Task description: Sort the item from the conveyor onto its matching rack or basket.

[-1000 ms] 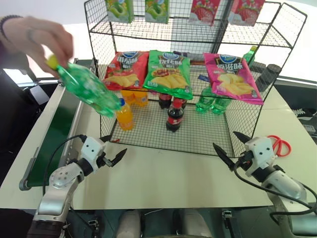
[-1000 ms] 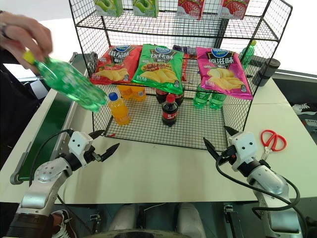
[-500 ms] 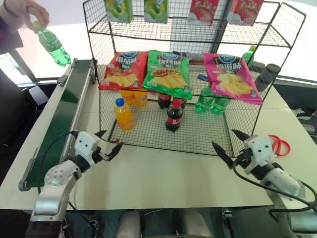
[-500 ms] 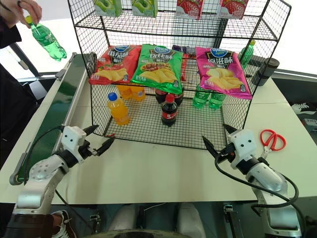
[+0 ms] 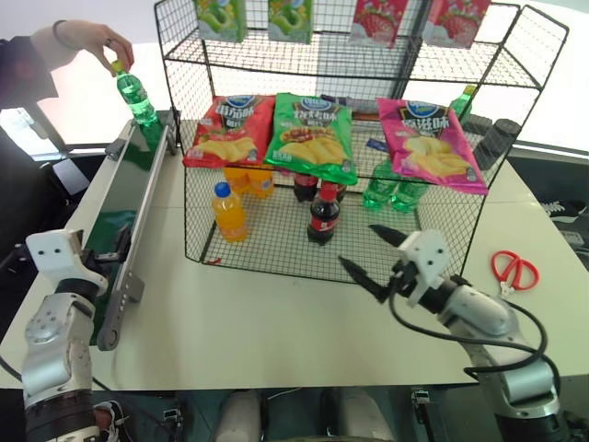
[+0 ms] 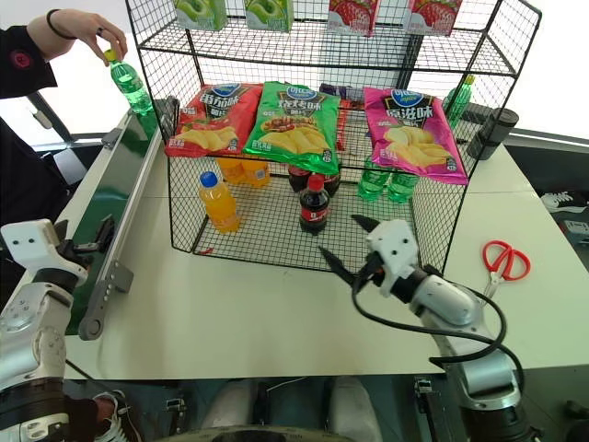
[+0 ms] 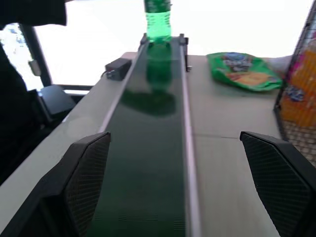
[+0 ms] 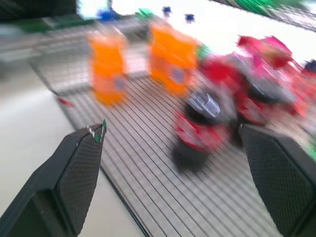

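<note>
A person's hand holds the green bottle [image 5: 136,97] by its yellow cap, upright at the far end of the dark green conveyor [image 5: 118,207]. In the left wrist view the bottle [image 7: 158,19] stands far down the belt [image 7: 148,148]. My left gripper [image 7: 182,187] is open and empty over the belt's near end, pointing along it. My right gripper [image 5: 357,246] is open and empty in front of the black wire rack [image 5: 267,250], close to its low basket's front wall and aimed at the cola bottles [image 8: 197,128].
The basket holds orange-drink bottles [image 5: 230,212], cola bottles [image 5: 322,216] and green bottles [image 5: 391,191]. Chip bags [image 5: 313,133] hang on the tier above. Red scissors [image 5: 513,269] lie on the table at the right. A green chip bag [image 7: 239,69] lies beside the belt.
The person carried the bottle from above the near table to the belt's far end and set it upright. My left gripper swung left over the belt. My right gripper moved left toward the basket.
</note>
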